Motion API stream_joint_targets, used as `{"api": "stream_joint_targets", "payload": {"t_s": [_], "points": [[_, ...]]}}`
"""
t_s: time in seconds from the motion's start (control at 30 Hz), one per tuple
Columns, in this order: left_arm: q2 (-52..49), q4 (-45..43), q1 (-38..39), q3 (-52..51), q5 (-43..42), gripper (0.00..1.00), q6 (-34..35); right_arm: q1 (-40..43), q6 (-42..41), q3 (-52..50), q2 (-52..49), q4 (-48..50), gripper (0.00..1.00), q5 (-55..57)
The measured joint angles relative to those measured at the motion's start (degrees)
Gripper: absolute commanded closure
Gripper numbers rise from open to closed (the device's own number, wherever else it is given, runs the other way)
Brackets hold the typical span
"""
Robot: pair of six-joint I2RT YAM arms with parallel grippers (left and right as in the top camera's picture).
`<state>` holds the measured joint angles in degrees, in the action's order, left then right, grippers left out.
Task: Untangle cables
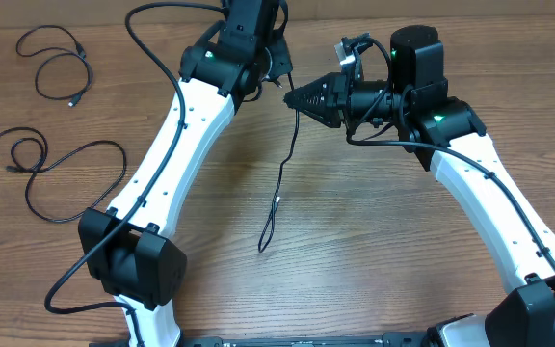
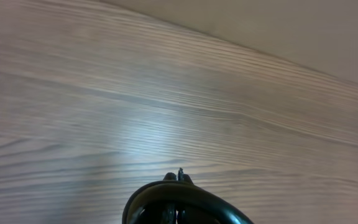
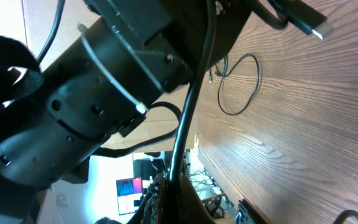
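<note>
A thin black cable (image 1: 282, 173) hangs from the two grippers at the top centre, and its lower loop reaches the table. My right gripper (image 1: 290, 97) points left and is shut on this cable (image 3: 188, 118), which hangs down out of its fingertips (image 3: 160, 193). Just above it, my left gripper (image 1: 282, 80) is shut too, with a thin bit of the cable (image 2: 179, 172) sticking out between its fingers. A plug end (image 3: 309, 28) shows at the top right of the right wrist view. Two other cables lie apart on the left: one far left (image 1: 56, 63), one below it (image 1: 46, 169).
The wooden table (image 1: 374, 251) spreads under both white arms. The left arm (image 1: 176, 135) crosses from the bottom left to the top centre, and the right arm (image 1: 489, 193) comes in from the bottom right. A beige wall runs along the table's far edge (image 2: 278, 25).
</note>
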<state>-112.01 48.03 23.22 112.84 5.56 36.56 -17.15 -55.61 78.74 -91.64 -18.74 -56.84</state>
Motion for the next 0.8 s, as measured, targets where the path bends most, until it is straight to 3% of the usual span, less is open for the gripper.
{"api": "stream_joint_targets", "payload": {"t_s": [0.33, 0.57, 0.67, 0.8], "points": [[0.0, 9.5, -6.8, -0.1, 8.2, 0.96, 0.8, 5.1, 6.7, 0.0, 0.0, -14.2, 0.96, 9.1], [0.0, 13.7, -14.0, -0.1, 9.7, 0.96, 0.8, 8.1, 10.0, 0.0, 0.0, -16.8, 0.96, 14.6], [0.0, 14.4, -15.6, -0.1, 7.3, 0.96, 0.8, 8.1, 10.8, 0.0, 0.0, -16.8, 0.96, 15.3], [0.0, 13.3, -16.2, -0.1, -3.6, 0.96, -2.6, 8.1, 10.8, 0.0, 0.0, -16.2, 0.96, 15.4]]}}
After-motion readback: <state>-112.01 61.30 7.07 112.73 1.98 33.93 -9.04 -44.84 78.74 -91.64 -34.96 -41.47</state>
